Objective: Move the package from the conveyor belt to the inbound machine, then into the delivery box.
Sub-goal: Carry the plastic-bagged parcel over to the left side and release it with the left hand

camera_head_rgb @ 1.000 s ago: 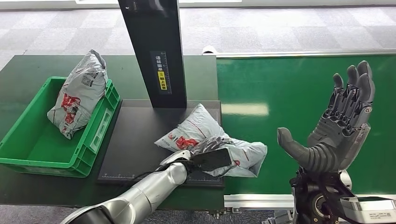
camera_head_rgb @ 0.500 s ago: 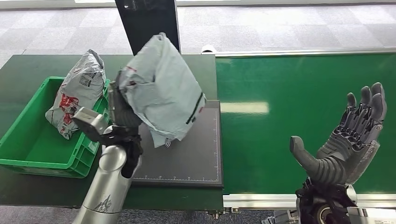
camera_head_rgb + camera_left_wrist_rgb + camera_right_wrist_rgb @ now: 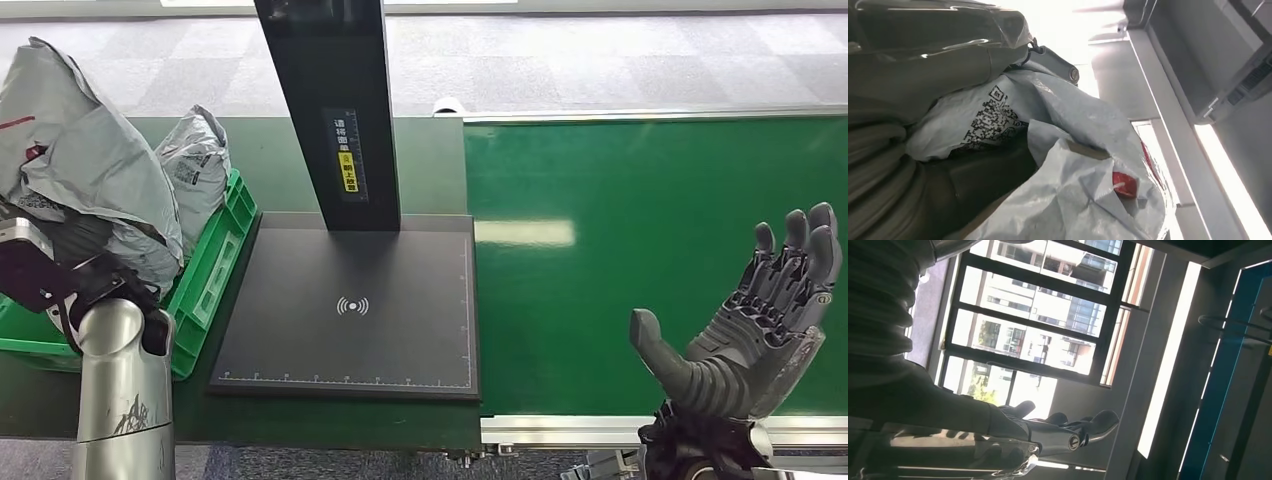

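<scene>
Grey package [image 3: 85,170] in left hand [image 3: 70,265]

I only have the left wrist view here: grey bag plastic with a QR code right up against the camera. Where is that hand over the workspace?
Observer: In the head view the left hand holds the package up above the green delivery box.
Operator: Anything in the box already?
Observer: Yes, another grey package leans inside it against the far wall.
Operator: Is the scanner plate clear?
Observer: The black inbound machine plate has nothing on it.
Operator: And the other hand?
Observer: The right hand is raised over the green conveyor belt, fingers spread, holding nothing.
</scene>
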